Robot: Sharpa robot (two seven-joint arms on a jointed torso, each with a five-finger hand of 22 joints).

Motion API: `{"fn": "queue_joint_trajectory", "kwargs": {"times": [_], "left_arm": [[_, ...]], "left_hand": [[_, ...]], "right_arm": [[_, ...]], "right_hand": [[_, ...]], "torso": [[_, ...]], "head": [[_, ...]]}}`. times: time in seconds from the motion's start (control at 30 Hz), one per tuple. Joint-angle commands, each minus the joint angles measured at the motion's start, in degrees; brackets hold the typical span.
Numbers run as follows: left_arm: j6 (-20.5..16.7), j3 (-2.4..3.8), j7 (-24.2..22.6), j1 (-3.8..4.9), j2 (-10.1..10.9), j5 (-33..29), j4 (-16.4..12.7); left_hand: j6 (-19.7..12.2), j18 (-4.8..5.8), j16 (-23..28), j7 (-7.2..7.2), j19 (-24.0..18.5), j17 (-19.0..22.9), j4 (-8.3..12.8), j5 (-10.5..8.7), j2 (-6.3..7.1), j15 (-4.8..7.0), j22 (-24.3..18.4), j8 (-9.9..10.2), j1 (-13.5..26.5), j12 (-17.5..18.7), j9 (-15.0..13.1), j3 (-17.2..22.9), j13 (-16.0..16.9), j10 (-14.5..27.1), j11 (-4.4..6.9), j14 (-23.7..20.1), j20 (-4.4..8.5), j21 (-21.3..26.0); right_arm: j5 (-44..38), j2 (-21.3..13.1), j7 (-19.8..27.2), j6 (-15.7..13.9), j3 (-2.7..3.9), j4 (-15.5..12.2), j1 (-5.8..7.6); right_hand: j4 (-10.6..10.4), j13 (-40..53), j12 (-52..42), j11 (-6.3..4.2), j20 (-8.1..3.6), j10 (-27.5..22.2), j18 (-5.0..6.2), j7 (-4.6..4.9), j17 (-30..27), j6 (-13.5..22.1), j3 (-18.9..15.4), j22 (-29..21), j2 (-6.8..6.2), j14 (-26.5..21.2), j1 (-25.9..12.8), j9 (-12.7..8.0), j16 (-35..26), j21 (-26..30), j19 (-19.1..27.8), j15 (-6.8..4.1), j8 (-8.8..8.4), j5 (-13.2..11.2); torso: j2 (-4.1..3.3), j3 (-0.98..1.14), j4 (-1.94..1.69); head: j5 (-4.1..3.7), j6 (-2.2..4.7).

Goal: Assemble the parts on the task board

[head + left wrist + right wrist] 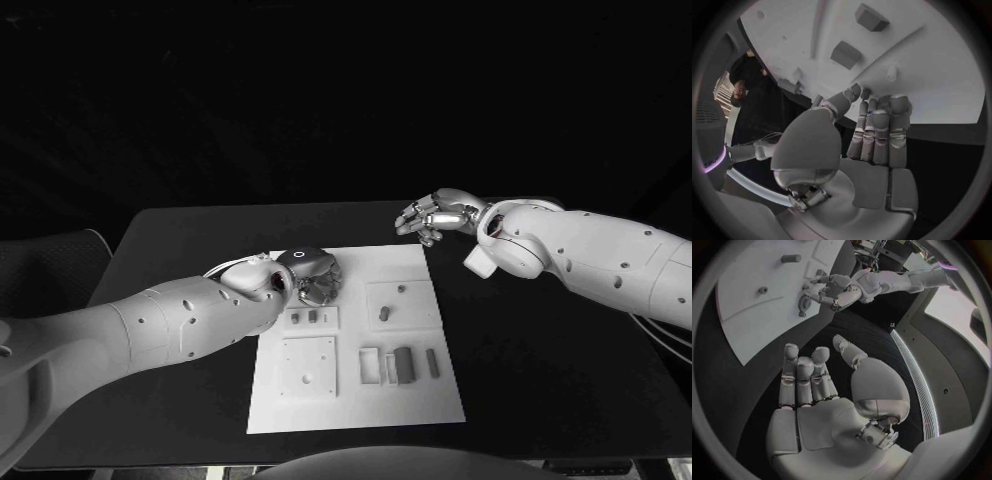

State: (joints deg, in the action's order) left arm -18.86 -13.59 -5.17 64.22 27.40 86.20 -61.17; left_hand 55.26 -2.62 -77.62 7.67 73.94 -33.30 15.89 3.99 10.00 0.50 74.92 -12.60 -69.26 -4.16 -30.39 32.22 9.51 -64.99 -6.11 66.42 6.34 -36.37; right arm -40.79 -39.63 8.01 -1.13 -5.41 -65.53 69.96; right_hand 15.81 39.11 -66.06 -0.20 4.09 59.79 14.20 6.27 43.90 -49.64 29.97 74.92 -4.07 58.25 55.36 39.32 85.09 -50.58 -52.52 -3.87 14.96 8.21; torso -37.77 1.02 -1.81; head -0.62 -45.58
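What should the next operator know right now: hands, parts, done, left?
Left hand: over the far-left part of the white task board, fingers curled; whether it holds a part, cannot tell.
Right hand: open, above the black table just past the board's far-right corner, holding nothing.
Small grey parts: several lie in the board's recesses, one peg stands in the upper right panel.
Done: unclear. Left: seating the loose parts.
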Motion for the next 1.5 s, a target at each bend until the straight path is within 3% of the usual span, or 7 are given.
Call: {"fn": "queue_joint_trajectory", "kwargs": {"times": [0.03, 0.97, 1.5], "left_arm": [[-0.8, 0.04, -0.2, -0.02, -0.2, -0.1, 0.2], [0.9, 0.04, 1.1, -0.42, -1.1, -0.1, 1.0], [2.4, 0.04, 1.0, -0.48, -1.3, 0.5, 1.3]], "left_hand": [[-0.3, -7.90, -0.3, 0.22, 0.3, 0.1, 0.0, 0.33, -0.73, -0.06, 1.5, -0.2, -0.1, 0.3, 0.1, 0.3, -0.1, 0.0, 0.02, 0.6, -0.07, -0.4], [0.0, -8.36, -0.9, 0.97, 0.3, 0.8, 0.0, 0.31, -1.93, 0.00, 1.4, -0.5, 0.1, -0.1, 0.4, 0.9, -0.1, -1.4, 0.09, 1.0, -0.17, -1.6], [1.7, -8.16, -1.3, 0.28, 0.4, 1.5, 0.1, 0.07, -2.62, 1.04, 1.3, -1.5, -1.2, -1.2, 0.6, 3.5, 0.8, -4.5, 1.18, 1.4, 0.46, -2.5]], "right_arm": [[-0.4, 0.0, 0.4, 0.8, 0.01, -0.2, -0.03], [-0.5, 0.0, 0.3, 0.7, 0.01, -0.8, -0.02], [-0.5, 0.0, 0.3, 0.7, 0.01, -0.8, -0.02]], "right_hand": [[-0.1, -0.1, -0.4, 2.31, 0.08, -9.7, 0.80, 2.02, -0.1, -2.5, 0.1, 0.9, 0.11, -0.3, -0.4, -0.1, -0.1, 0.2, -0.5, 0.02, -0.26, -0.1], [-0.1, -0.1, -0.4, 2.31, 0.08, -9.7, 0.80, 2.01, -0.1, -2.6, 0.1, 0.9, 0.13, -0.3, -0.4, -0.1, -0.1, 0.2, -0.5, 0.02, -0.26, -0.1], [-0.1, -0.1, -0.4, 2.31, 0.08, -9.7, 0.80, 2.01, -0.1, -2.6, 0.1, 0.9, 0.13, -0.3, -0.4, -0.1, -0.1, 0.2, -0.5, 0.02, -0.26, -0.1]], "torso": [[-0.03, -0.01, 0.01], [-0.03, -0.03, -0.02], [-0.03, -0.05, -0.04]], "head": [[-0.11, 0.05], [-0.50, 0.08], [-0.73, -0.05]]}}
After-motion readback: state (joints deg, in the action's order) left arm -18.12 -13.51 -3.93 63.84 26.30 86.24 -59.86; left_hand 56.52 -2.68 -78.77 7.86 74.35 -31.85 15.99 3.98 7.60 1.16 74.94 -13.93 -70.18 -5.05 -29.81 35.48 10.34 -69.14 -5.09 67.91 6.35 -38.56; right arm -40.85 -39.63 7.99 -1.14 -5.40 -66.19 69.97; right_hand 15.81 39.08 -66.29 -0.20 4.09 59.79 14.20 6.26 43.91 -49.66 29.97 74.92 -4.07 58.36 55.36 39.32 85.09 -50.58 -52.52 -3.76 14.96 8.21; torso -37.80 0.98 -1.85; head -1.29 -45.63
